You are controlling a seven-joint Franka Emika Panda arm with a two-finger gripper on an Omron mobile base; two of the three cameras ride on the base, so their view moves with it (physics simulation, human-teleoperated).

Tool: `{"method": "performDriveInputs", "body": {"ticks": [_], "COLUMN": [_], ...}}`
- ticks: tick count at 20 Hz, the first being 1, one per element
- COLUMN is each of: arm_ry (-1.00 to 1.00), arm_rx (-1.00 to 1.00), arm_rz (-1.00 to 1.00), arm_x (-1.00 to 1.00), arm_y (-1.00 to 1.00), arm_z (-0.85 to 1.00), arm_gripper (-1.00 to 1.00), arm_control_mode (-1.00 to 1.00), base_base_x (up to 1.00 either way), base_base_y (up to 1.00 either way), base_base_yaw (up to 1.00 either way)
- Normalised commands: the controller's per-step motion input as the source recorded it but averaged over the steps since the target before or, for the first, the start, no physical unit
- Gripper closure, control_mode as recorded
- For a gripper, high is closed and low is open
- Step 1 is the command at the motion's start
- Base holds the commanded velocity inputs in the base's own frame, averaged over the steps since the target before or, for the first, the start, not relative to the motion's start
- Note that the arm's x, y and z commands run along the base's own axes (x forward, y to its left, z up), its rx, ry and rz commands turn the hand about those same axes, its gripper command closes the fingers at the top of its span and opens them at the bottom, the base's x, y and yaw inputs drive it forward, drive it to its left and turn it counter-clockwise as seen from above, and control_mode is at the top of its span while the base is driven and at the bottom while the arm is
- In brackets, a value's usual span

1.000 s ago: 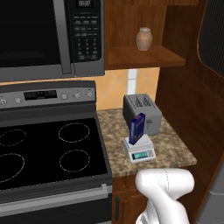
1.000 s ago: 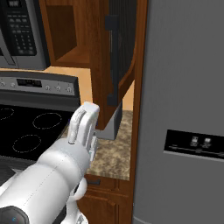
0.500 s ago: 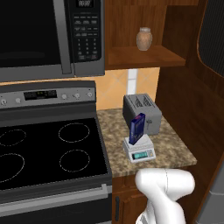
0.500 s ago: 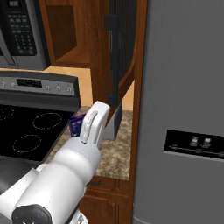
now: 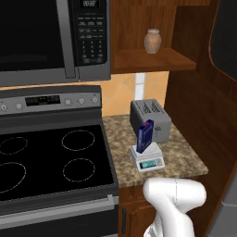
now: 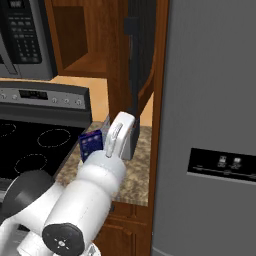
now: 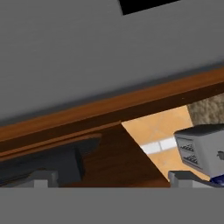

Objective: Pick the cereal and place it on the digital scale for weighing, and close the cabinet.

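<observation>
The tool stands wide with nothing between its two dark finger tips, which rise at six o'clock of the hand view, well apart from each other. Beyond them lie a brown wooden edge of the cabinet, a flat grey surface above it, and at four o'clock the grey toaster against the orange backsplash.

In the right base view the white arm reaches up from seven o'clock toward the centre, its hand just right of the cereal.

In the left base view the digital scale sits on the speckled stone table, its teal display facing front. The cereal, a dark blue box, stands on the scale platform, tilted slightly. The toaster is just behind it at twelve o'clock.

The black stove adjoins the table at nine o'clock, with the microwave above it.

The cabinet is open; a tan ceramic jar stands on its shelf. The cabinet door with its dark bar handle stands swung out beside the grey refrigerator.
</observation>
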Motion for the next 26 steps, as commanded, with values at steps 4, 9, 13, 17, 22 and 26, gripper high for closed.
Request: {"method": "performDriveInputs", "body": {"ticks": [4,9,13,17,22,26], "arm_ry": [-0.11,-0.12,-0.09,-0.10,-0.03,-0.01], "arm_rx": [0.01,0.01,0.00,0.04,0.06,0.04], "arm_rz": [0.00,0.00,0.00,0.02,0.00,0.02], "arm_x": [0.04,-0.04,0.03,-0.14,-0.11,0.16], "arm_y": [-0.47,-0.16,-0.06,-0.28,-0.28,-0.11], "arm_z": [-0.01,0.00,0.00,0.00,0.00,0.00], "arm_gripper": [-1.00,-1.00,-1.00,-1.00,-1.00,-1.00], "arm_control_mode": [-1.00,-1.00,-1.00,-1.00,-1.00,-1.00], "base_base_x": [0.00,0.00,0.00,0.00,0.00,0.00], "base_base_y": [0.00,0.00,0.00,0.00,0.00,0.00], "base_base_yaw": [0.00,0.00,0.00,0.00,0.00,0.00]}}
